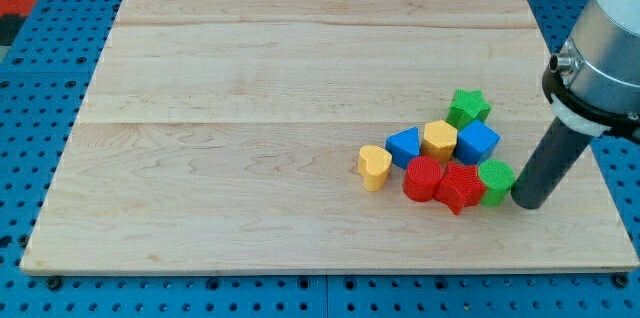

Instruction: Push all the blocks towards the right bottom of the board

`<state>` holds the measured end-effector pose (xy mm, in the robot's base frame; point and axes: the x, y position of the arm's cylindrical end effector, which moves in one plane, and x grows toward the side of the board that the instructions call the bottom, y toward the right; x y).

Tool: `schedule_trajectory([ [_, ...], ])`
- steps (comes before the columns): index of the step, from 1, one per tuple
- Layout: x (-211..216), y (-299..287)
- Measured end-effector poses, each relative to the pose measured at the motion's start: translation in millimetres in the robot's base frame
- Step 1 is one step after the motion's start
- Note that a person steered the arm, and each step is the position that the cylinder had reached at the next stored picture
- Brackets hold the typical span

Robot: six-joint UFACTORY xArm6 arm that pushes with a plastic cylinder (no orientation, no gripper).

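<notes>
Several blocks cluster at the board's lower right. A yellow heart lies at the cluster's left. A blue triangle, a yellow hexagon and a blue cube form a row. A green star sits above them. A red cylinder, a red star and a green block form the lower row. My tip rests on the board just right of the green block, touching or nearly touching it.
The wooden board lies on a blue pegboard. The arm's grey body hangs over the board's right edge.
</notes>
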<state>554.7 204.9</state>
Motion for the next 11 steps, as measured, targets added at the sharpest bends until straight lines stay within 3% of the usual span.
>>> schedule_trajectory([
  [1,31,-10],
  [3,-30,-91],
  [5,-77,-127],
  [6,-84,-119],
  [7,-55,-151],
  [9,-51,-96],
  [11,-95,-95],
])
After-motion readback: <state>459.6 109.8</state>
